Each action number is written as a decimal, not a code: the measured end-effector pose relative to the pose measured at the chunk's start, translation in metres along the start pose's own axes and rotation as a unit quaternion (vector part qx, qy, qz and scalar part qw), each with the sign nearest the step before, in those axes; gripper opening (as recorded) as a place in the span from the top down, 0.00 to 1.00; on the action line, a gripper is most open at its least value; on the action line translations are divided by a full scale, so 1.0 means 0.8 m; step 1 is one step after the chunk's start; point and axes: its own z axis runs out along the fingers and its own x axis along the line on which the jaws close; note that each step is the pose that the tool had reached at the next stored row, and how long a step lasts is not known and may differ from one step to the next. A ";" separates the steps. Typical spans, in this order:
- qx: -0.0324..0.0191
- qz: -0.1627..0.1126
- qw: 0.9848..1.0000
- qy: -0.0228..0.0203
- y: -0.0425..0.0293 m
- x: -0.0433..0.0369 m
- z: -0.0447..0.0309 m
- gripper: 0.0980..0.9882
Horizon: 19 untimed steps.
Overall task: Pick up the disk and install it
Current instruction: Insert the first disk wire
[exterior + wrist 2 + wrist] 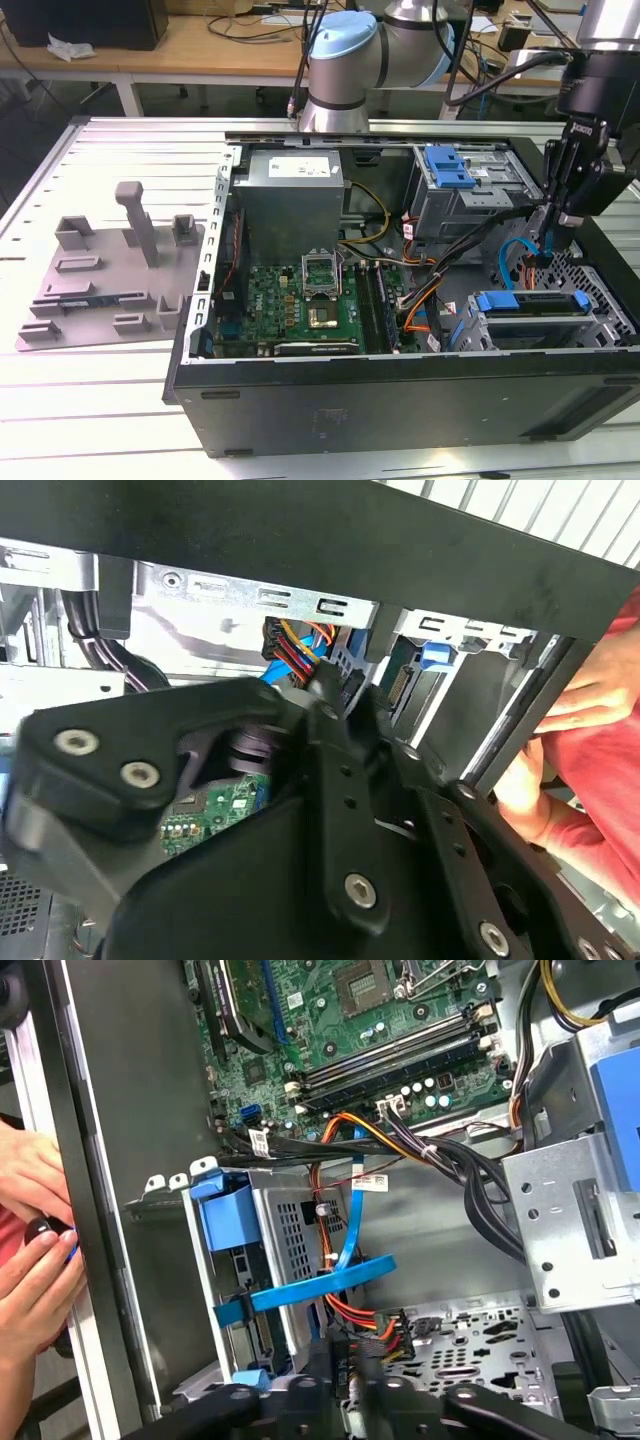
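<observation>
Blue-railed disk (pixel 527 303) sits in drive cage (pixel 610 322), at the case corner on the exterior view's right.
Risk: gripper (pixel 548 250) snags blue cable (pixel 352 1210) or orange wires (pixel 352 1312) bunched beneath it and tugs connectors; person's hand (pixel 35 1260) near case wall. Disk just beside jaws, not between them; jaws are partly open.

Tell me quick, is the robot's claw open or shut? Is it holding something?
Gripper: partly open; it hangs inside the computer case.
Person's hands: at the case's edge, around a small dark thing.
</observation>
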 end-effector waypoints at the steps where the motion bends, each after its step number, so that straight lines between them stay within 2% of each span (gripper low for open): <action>1: 0.000 0.000 1.000 0.000 0.0002 0.000 0.0002 0.87; 2: 0.000 0.000 1.000 0.001 0.0003 0.000 0.0004 0.92; 5: 0.001 0.000 1.000 0.002 0.0005 0.000 0.0011 0.92; 9: 0.000 0.000 1.000 0.001 0.0004 0.000 0.0017 0.92; 11: 0.000 0.000 1.000 -0.004 0.0003 0.002 0.0019 0.92; 12: -0.001 0.000 1.000 -0.007 0.0003 0.002 0.0020 0.92; 13: -0.001 0.000 1.000 -0.019 0.0003 0.008 0.0008 0.92; 14: 0.000 0.001 1.000 -0.020 0.0008 0.015 -0.0015 0.92; 16: 0.005 0.003 1.000 -0.022 0.0032 0.025 -0.0004 0.92; 18: 0.008 0.001 1.000 -0.024 0.0031 0.033 0.0027 0.92; 19: 0.009 0.001 1.000 -0.026 0.0034 0.034 0.0034 0.92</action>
